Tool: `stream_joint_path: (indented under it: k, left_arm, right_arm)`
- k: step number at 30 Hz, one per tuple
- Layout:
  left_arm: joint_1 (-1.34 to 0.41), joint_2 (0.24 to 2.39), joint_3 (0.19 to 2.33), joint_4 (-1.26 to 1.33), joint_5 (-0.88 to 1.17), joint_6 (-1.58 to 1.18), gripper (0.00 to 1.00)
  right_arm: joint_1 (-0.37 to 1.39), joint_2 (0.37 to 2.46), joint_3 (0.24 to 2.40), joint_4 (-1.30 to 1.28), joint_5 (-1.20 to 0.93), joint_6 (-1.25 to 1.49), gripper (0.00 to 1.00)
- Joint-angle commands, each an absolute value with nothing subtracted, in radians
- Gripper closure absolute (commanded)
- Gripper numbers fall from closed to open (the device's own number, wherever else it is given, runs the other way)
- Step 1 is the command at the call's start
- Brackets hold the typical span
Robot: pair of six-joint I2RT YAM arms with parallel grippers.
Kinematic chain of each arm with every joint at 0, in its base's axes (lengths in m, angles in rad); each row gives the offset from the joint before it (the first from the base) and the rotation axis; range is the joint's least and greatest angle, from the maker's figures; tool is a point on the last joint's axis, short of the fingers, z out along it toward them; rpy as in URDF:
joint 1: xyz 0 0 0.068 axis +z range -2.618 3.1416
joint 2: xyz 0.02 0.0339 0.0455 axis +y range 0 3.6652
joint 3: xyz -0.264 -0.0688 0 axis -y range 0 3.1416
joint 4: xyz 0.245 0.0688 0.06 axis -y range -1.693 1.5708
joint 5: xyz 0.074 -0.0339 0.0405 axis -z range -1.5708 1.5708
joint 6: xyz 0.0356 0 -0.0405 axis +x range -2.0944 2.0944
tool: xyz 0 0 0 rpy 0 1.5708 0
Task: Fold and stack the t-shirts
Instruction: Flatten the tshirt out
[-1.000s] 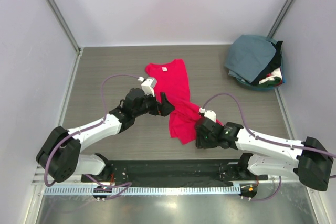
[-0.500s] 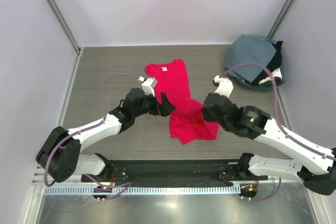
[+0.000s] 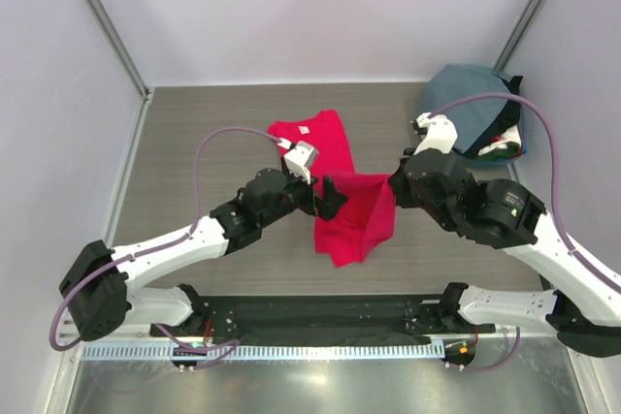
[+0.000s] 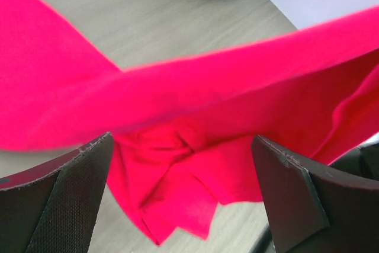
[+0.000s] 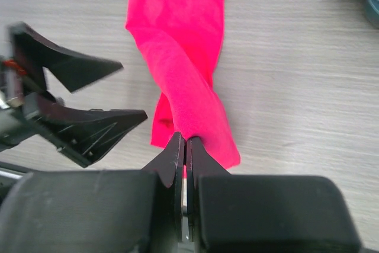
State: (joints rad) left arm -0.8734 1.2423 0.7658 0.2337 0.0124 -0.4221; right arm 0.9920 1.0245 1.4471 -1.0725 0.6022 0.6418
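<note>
The step in hand looks like straightening out the red t-shirt [image 3: 333, 139] before any fold can be made, so the task seems to be at an early stage. The right gripper [image 5: 184, 146] is clenched on an edge of that shirt and holds it up off the desk [image 3: 194, 133], so the cloth hangs as a taut, twisted band between its pinch and the part that lies flat. The collar end, with its white label showing, lies on the desk toward the far middle, and the other end sits bunched and creased nearer the arms. The left gripper [image 3: 327, 203] is released, its fingers spread wide and grasping nothing; it hovers just beside the raised band, which crosses the left wrist view above and beyond the fingers. The next move probably calls for this gripper to close on a second spot along the lifted edge, well apart from the right one's pinch, so the two can pull the shirt open and lay it flat; a grab through the twist would likely trap more than one layer. The heap of other t-shirts [image 3: 469, 109], grey-blue on top, waits in a dark basin [image 3: 464, 156] at the far right corner. The desk is grey wood-grain, closed in by pale walls [image 3: 320, 7] and slanted metal posts [image 3: 102, 21].
</note>
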Motion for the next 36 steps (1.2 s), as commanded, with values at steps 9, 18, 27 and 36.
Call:
stream_joint_path:
  k: [9,18,27,36]
  left_arm:
    - [-1.143,1.364,0.925,0.233,-0.558,-0.143,0.01]
    - [-1.175,1.540,1.038,0.322,-0.698,-0.121,0.02]
    - [-1.114,1.710,1.207,0.266,-0.907,-0.248,0.32]
    - [-0.809,1.726,1.219,0.149,-0.746,-0.448,0.50]
  right_arm:
    - [0.993,0.943,1.496,-1.127,0.591,0.667,0.98]
    - [0.994,0.954,1.517,-1.131,0.569,0.696,0.98]
    - [0.994,0.914,1.575,-1.132,0.594,0.721,0.99]
    - [0.994,0.879,1.701,-1.175,0.595,0.724,0.99]
